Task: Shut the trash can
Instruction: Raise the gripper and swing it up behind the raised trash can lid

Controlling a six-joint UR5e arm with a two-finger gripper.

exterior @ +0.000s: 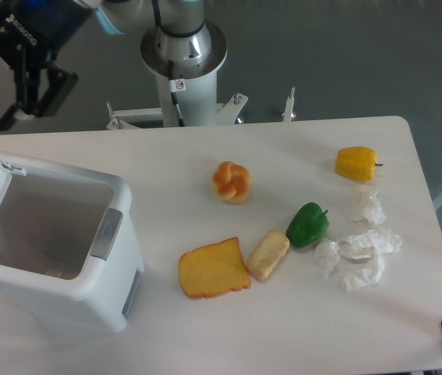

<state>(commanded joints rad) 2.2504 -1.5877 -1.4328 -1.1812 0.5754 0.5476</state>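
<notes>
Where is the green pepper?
The green pepper lies right of centre on the table, between the pale bread piece and the crumpled tissues.

The trash can (57,250) stands open, end effector (18,94) above it.

White table (205,344), rounded corners. On it: trash can (57,258) at the near left, lid up, grey latch facing the food. Centre: knotted orange bun (232,182). Nearer the front edge, toast slice (212,269) touching a pale bread roll (268,255); green pepper (308,224) just beside the roll. Yellow pepper (357,163) far right. Crumpled white tissues (359,249) between the two peppers and the right edge.
</notes>
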